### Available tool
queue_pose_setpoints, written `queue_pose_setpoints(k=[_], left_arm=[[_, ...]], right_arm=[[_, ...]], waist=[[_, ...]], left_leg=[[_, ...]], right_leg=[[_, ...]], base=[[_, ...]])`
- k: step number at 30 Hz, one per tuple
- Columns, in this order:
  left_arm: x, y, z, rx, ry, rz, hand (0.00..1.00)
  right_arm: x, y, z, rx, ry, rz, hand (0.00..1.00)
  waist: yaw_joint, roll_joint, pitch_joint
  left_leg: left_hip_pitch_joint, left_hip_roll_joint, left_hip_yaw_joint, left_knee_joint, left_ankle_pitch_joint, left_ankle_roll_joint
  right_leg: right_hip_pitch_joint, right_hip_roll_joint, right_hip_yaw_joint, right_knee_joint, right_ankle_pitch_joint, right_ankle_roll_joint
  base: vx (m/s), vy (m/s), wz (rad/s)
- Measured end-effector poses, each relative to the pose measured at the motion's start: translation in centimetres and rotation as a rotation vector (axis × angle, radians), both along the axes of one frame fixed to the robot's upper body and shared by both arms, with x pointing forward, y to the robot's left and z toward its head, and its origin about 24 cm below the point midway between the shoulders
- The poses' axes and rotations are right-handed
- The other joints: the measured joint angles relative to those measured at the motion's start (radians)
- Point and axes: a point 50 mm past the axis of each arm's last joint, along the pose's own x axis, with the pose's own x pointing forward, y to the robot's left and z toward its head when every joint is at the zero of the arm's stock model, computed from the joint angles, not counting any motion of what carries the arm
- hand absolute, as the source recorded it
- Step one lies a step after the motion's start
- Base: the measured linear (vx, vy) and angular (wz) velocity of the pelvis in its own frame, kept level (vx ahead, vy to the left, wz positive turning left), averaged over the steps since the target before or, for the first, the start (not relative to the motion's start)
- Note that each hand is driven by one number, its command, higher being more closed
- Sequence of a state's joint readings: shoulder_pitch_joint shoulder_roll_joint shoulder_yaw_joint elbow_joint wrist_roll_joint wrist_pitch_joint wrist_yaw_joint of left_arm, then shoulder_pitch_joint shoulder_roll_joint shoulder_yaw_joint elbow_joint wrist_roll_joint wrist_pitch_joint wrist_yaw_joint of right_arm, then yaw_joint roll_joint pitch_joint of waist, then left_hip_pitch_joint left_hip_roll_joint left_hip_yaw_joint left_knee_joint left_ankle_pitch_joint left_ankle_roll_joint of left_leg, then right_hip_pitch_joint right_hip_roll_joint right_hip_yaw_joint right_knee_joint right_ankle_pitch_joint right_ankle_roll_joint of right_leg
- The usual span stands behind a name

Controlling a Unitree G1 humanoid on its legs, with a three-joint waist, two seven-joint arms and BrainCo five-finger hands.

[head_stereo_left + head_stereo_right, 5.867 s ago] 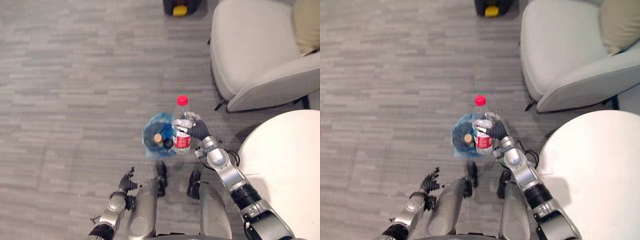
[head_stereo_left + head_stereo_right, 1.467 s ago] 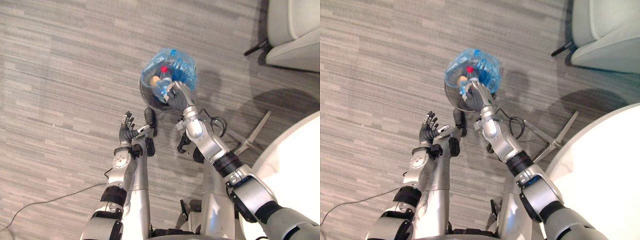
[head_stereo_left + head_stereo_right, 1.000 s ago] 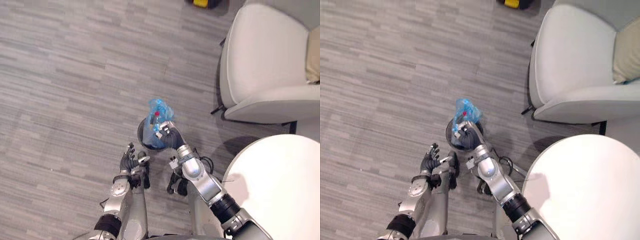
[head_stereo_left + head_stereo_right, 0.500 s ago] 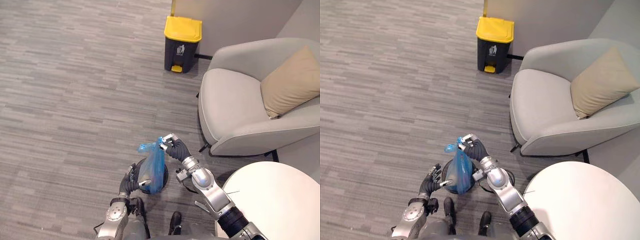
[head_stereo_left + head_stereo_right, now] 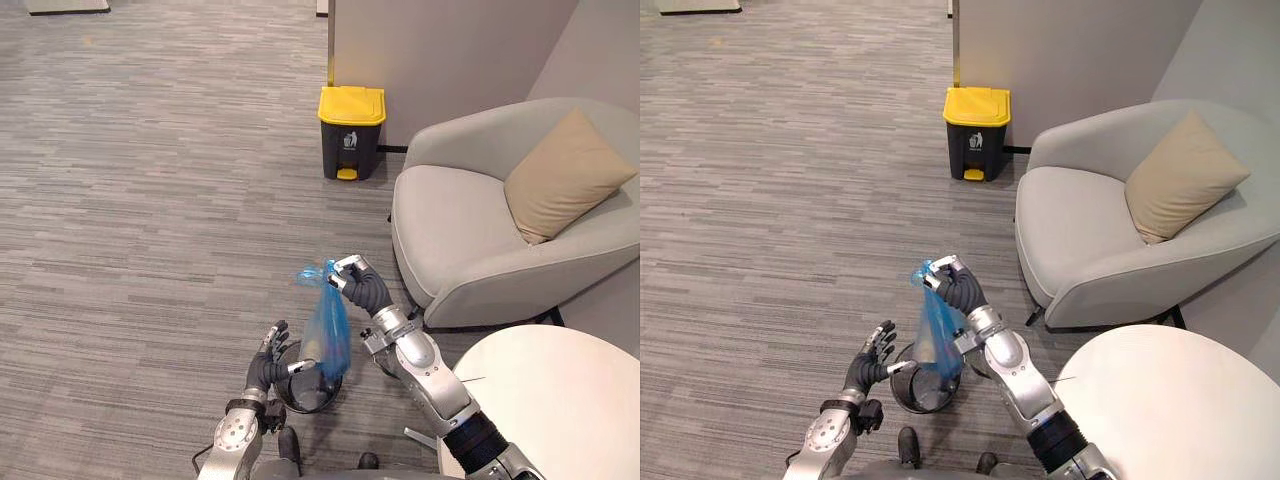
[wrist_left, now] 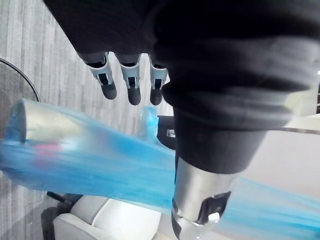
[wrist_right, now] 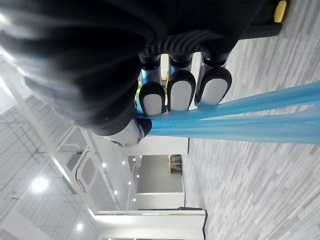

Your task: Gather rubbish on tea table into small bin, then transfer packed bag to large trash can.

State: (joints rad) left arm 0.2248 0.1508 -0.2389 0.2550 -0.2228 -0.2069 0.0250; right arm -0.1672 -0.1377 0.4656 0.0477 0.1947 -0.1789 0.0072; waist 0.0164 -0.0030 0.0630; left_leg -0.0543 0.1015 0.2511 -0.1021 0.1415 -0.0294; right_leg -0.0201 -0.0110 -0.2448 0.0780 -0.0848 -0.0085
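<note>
- the blue bag (image 5: 328,335) hangs stretched from its gathered neck, with its bottom at the mouth of the small bin (image 5: 300,400); whether it is fully clear of the bin cannot be told.
- the neck is clenched in the right hand (image 5: 365,290); its fingers (image 7: 180,95) are curled over the bunched film.
- the left hand (image 5: 265,370) is held at 7 o'clock of the bag, by the bin's rim, with relaxed, spread fingers (image 6: 133,85) grasping nothing.
- the film is judged thin, soft and slippery, and the load light but loose, so swinging is to be expected; the bunched neck is the place to be held, and the bottom could be supported.
- a reddish patch and a pale shape are seen through the film in the left wrist view; what they are cannot be told.
- the large trash can (image 5: 350,135) stands at 12 o'clock of the bag, well apart, with its yellow lid (image 5: 352,102) shut; the lid is judged to need lifting first.
- the white round worktop (image 5: 560,400) lies at 4 o'clock.
</note>
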Motion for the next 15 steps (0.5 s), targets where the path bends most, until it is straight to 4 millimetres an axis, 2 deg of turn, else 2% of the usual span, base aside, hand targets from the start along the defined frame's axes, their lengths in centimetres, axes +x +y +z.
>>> queue_pose_setpoints(k=[6, 9, 15], left_arm=[[1.3, -1.2, 3.0, 0.017, -0.158, -0.043, 0.00], [2.2, -2.4, 3.9, 0.045, -0.213, -0.084, 0.00], [2.7, -4.6, 4.7, 0.077, -0.263, -0.169, 0.00]], right_arm=[[0.1, 0.8, 0.9, -0.003, -0.035, 0.061, 1.00], [0.4, 1.6, 1.9, 0.006, -0.067, 0.097, 1.00], [0.5, 1.8, 2.1, 0.001, -0.076, 0.105, 1.00]], waist=[[-0.002, -0.002, -0.022], [0.000, -0.001, -0.029], [-0.001, 0.001, -0.039]], left_leg=[[0.012, -0.007, -0.002, 0.006, 0.003, -0.001], [0.019, -0.002, -0.004, 0.005, 0.003, -0.001], [0.020, 0.001, -0.005, 0.005, 0.003, -0.002]], right_leg=[[0.026, 0.006, 0.001, -0.032, 0.023, 0.001], [0.036, 0.007, 0.000, -0.039, 0.025, 0.000], [0.040, 0.009, 0.000, -0.045, 0.028, -0.002]], base=[[0.02, 0.012, 0.00], [0.00, 0.000, 0.00], [0.00, 0.000, 0.00]])
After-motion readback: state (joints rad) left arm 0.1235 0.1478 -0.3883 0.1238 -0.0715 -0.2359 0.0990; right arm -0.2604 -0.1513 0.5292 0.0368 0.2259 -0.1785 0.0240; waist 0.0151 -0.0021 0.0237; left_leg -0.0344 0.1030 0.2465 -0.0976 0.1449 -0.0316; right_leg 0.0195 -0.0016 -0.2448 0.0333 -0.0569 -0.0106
